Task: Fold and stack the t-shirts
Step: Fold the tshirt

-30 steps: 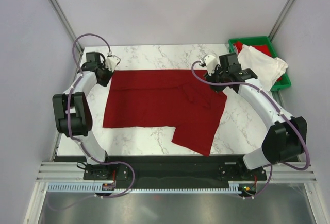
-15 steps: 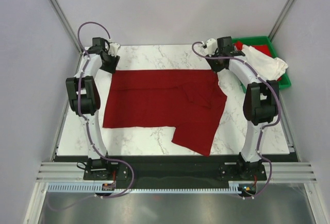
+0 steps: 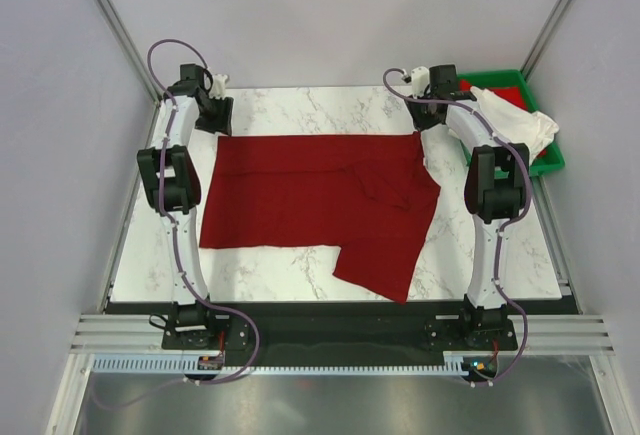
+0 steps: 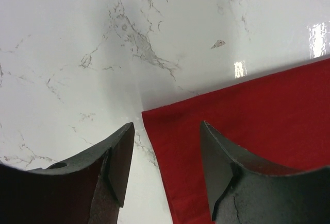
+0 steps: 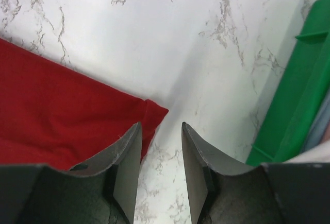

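Red t-shirt [image 3: 300, 195] corners lie just below the left pincer [image 4: 166, 131] and right pincer [image 5: 161, 128], both open and empty: better drop straight, pinch evenly, lift together.

Pale grey walls [image 3: 330, 15] are enclosing the white marble table [image 3: 300, 105] at 9, 12 and 3 o'clock; metal posts [image 3: 111, 20] are rising at 11 and 1; a steel sheet [image 3: 320, 400] is shining at 6.

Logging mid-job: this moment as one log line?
red t-shirt: on table | left gripper: open, empty, at its far-left corner | right gripper: open, empty, at far-right corner | white t-shirt: in green bin
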Robot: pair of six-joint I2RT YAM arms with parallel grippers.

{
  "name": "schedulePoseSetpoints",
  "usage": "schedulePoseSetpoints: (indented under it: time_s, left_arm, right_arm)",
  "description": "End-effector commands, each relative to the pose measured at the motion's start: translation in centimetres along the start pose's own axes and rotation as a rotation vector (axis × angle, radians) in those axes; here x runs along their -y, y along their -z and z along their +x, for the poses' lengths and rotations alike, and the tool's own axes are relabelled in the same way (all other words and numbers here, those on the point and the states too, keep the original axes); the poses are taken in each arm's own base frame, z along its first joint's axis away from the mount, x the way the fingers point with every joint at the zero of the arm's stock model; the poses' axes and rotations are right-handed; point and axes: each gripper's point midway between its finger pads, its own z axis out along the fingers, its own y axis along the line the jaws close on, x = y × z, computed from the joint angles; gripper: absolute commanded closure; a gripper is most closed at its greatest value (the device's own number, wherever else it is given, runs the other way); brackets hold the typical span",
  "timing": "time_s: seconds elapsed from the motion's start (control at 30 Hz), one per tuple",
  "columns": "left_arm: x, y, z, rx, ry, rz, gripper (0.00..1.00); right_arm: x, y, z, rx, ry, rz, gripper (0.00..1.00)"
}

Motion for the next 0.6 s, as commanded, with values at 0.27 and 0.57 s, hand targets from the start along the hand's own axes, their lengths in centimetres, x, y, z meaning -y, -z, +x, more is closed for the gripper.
schedulePoseSetpoints:
  time_s: [0.27, 0.57]
  left_arm:
    - [-0.8, -1.4, 1.0, -0.030, 0.065, -0.005, 0.38]
    - [-1.3, -2.6, 1.2, -0.036, 0.062, -0.017, 0.42]
  right_arm:
    - [-0.4, -1.8, -0.5, 0.053, -0.095, -0.105, 0.53]
    - [-0.5, -3.1, 1.4, 0.010, -0.107, -0.102, 0.53]
